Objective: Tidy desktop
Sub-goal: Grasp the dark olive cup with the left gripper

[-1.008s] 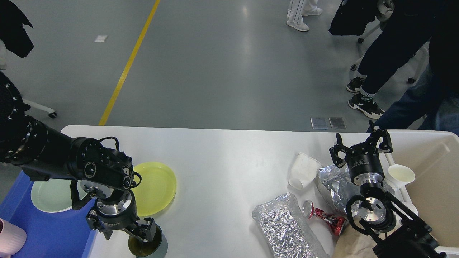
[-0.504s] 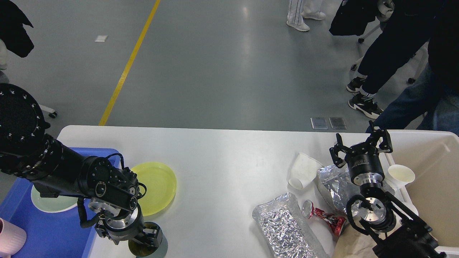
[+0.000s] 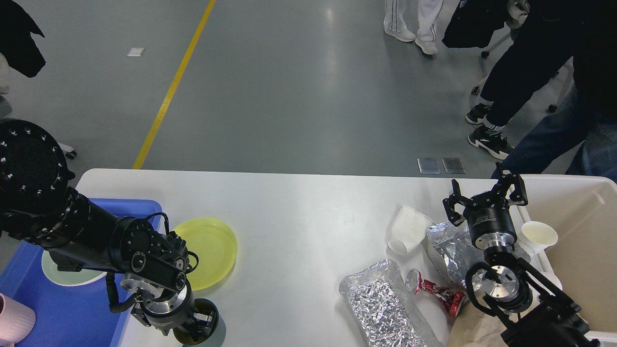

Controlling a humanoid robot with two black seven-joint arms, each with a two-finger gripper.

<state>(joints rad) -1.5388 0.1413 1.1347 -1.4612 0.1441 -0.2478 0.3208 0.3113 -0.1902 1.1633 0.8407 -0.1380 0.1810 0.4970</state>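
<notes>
Left gripper sits right at the near edge, down on a dark cup, can't tell if it's clamped. Foil bag and red can lie nearby on the desktop, which spans the view. Right gripper hangs spread open, empty, beside the bin.

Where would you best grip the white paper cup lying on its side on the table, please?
Probably across its middle, coming down from above. The paper cup lies tipped on the desktop, its narrow base toward the robot, so both curved sides are exposed. A foil bag crowds its right side; the open right gripper hovers nearby.
</notes>
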